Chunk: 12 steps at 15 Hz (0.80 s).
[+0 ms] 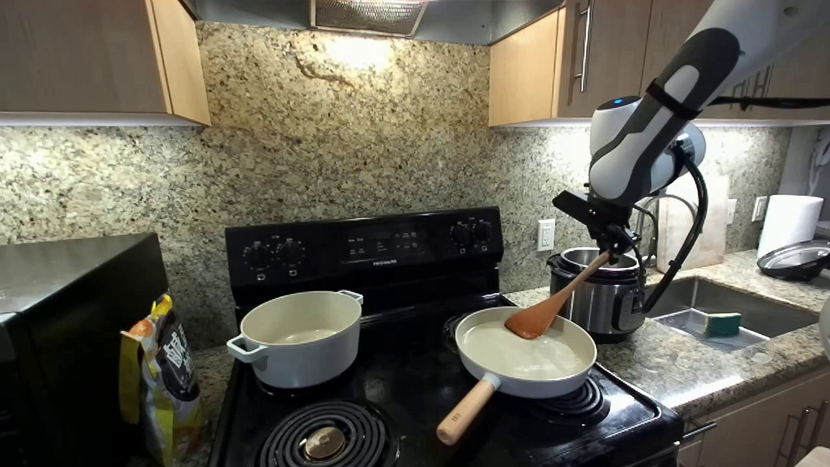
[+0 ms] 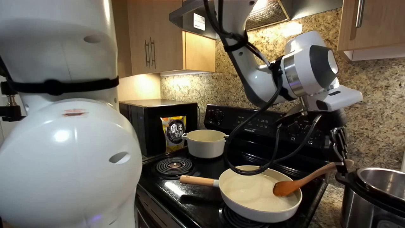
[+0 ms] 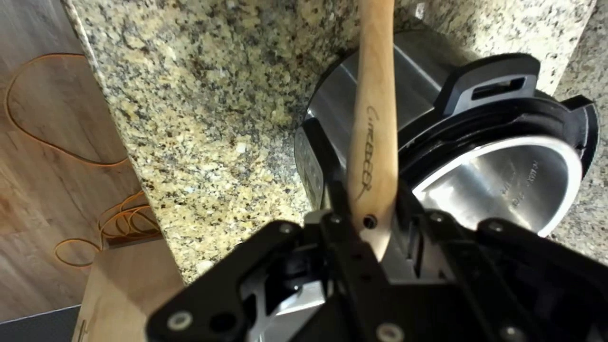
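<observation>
Open passage: over the burner (image 1: 324, 443) at the stove's (image 1: 415, 373) front-left corner. Obstructions: pot (image 1: 308, 360), rear-left corner; pan (image 1: 538, 387) and spatula (image 1: 561, 298), near right edge.

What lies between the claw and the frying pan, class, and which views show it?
The wooden spatula spans it: the claw grips its handle, and its blade is inside the frying pan. Both exterior views show this.

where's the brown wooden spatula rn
In both exterior views, the brown wooden spatula sits right of centre, its blade inside the round pale frying pan; in the wrist view, black fingers grip the spatula's handle.
</observation>
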{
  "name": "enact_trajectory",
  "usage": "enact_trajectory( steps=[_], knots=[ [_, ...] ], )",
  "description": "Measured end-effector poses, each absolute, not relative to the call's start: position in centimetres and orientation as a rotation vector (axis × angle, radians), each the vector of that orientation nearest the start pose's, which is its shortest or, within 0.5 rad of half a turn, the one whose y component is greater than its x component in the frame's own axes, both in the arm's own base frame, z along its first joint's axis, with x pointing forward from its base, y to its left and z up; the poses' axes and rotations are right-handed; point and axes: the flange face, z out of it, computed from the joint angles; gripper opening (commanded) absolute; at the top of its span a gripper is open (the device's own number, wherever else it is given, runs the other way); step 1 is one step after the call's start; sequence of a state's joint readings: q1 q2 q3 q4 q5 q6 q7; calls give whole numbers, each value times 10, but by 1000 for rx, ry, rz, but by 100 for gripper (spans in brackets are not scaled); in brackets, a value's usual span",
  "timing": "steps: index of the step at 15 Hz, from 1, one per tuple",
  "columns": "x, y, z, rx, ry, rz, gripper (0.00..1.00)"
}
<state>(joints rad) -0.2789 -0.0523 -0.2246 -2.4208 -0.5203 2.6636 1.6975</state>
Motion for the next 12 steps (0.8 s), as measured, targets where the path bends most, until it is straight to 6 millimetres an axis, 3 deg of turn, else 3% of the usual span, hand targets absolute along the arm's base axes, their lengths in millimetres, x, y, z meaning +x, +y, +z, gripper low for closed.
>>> enact_trajectory(
  steps=[8,12],
  knots=[
    [468,-166,342,-2180,2388,-529,11],
    [463,-155,331,-2245,2396,-465,11]
  ],
)
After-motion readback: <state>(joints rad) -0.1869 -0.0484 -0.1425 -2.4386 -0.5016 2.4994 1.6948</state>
